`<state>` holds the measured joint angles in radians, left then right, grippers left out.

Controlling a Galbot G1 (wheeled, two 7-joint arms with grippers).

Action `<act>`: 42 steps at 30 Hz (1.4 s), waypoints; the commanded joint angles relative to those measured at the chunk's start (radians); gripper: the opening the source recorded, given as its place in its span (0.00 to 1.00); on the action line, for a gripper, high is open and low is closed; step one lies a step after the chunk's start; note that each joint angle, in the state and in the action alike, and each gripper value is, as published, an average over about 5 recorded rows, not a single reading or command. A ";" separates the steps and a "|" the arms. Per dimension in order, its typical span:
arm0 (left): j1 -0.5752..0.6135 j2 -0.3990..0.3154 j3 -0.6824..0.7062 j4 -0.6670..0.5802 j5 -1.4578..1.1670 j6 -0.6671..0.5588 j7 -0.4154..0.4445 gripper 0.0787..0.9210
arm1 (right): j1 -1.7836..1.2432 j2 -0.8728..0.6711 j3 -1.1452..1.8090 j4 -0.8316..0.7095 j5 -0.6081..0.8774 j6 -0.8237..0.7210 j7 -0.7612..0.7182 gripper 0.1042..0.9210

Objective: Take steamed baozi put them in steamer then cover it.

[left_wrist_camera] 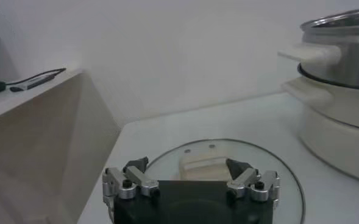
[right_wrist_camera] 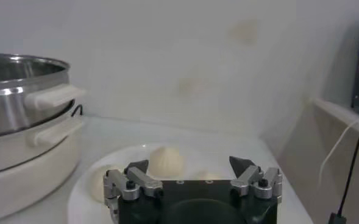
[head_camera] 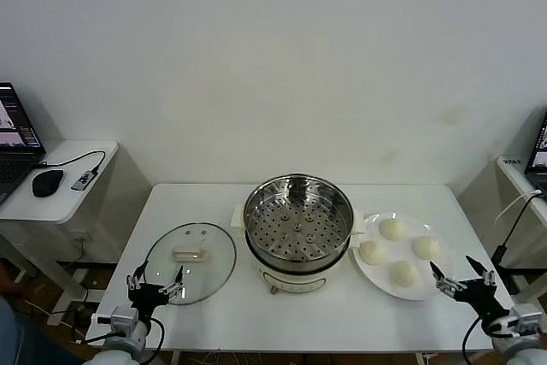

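Steamer [head_camera: 297, 230] — round steel pot with a perforated tray visible inside, seated on a cream-white electric base, at the middle of the white table [head_camera: 282, 318]; uncovered, tray bare.

Steamed baozi [head_camera: 392, 229] — four cream-white buns on a flat white plate [head_camera: 374, 275], which lies just beside the steamer on the robot's right. They sit in a rough diamond on the plate, one at the back, one on each side and the fourth [head_camera: 403, 273] nearer the front edge. None touches the steamer.

Cover [head_camera: 190, 261] — clear glass lid with metal rim and cream rectangular handle [head_camera: 191, 255] at its centre, lying flat on the table, handle up, on the robot's left of the steamer and apart from it.

Left gripper [head_camera: 155, 282] — at the near edge of the cover, low over the table, fingers spread wide and holding nothing; its wrist view shows the lid handle between and beyond the two fingertips.

Right gripper [head_camera: 460, 281] — at the near right edge of the plate, fingers spread wide and empty, pointing toward the buns.

Side tables — one on each flank; the left one carries a laptop [head_camera: 15, 144], a black mouse [head_camera: 47, 182] and a cable.
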<state>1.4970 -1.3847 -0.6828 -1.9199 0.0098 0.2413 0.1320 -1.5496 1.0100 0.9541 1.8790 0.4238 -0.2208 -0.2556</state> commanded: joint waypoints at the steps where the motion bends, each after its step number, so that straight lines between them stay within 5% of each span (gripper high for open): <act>1: 0.011 -0.002 -0.002 -0.015 0.015 0.000 0.000 0.88 | 0.110 -0.130 0.048 -0.001 -0.082 -0.100 -0.072 0.88; 12: 0.034 -0.031 0.006 -0.044 0.051 -0.011 -0.005 0.88 | 0.461 -0.481 -0.100 -0.227 -0.488 -0.119 -0.620 0.88; 21: 0.061 -0.029 -0.003 -0.084 0.059 0.009 -0.006 0.88 | 1.125 -0.480 -0.614 -0.563 -0.775 0.012 -1.029 0.88; 31: 0.081 -0.030 -0.004 -0.131 0.047 0.026 -0.043 0.88 | 1.584 -0.380 -1.300 -0.750 -0.795 0.186 -1.093 0.88; 42: 0.105 -0.031 -0.008 -0.146 0.057 0.047 -0.049 0.88 | 1.539 -0.182 -1.335 -0.949 -0.877 0.327 -1.074 0.88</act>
<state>1.5791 -1.4163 -0.6892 -2.0461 0.0605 0.2774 0.0935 -0.1226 0.7351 -0.2021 1.0804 -0.3647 0.0082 -1.2694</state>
